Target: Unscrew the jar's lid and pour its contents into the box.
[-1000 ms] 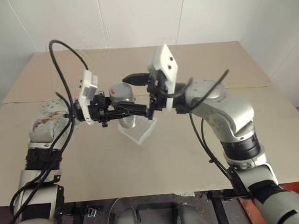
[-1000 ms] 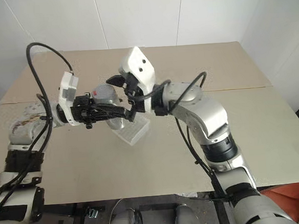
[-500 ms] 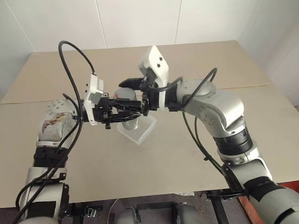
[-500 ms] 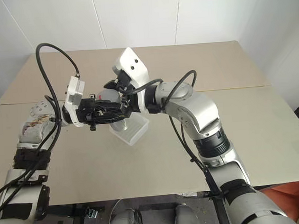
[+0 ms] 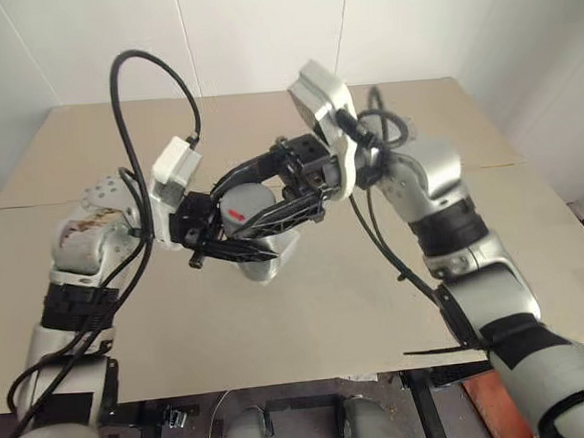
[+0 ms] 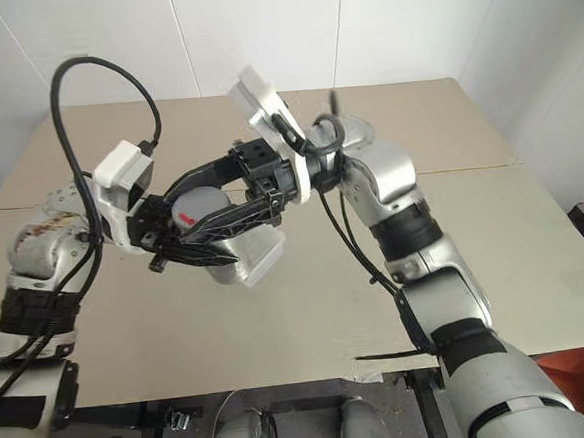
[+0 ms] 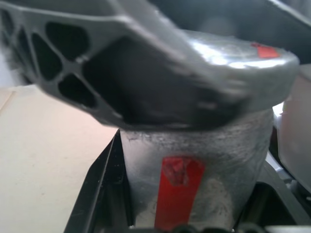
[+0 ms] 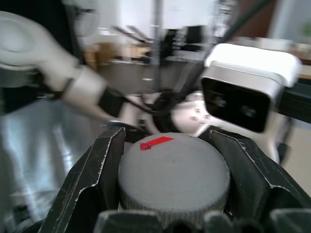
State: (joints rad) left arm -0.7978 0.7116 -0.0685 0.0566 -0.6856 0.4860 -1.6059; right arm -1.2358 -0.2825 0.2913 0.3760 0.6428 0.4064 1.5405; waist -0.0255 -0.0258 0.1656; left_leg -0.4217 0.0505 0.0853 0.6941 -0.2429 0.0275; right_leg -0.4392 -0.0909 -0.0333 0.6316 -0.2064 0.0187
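Note:
I hold the silver-grey jar, which has a red stripe down its side, upright in the air with my left gripper shut on its body. Its grey lid, with a small red mark on top, sits on the jar. My right gripper reaches in from the right and is shut on the lid, one black finger on each side. The translucent white box stands on the table just below and behind the jar, partly covered by it. The contents are hidden.
The beige board-covered table stretches out on all sides of the box, with a seam running across it further back. White walls stand behind the table. Black cables loop above both wrists.
My right gripper, open beside the lid a second ago, has shut on it, and its wrist has turned. Both hands and the jar have come back toward me and risen a little.

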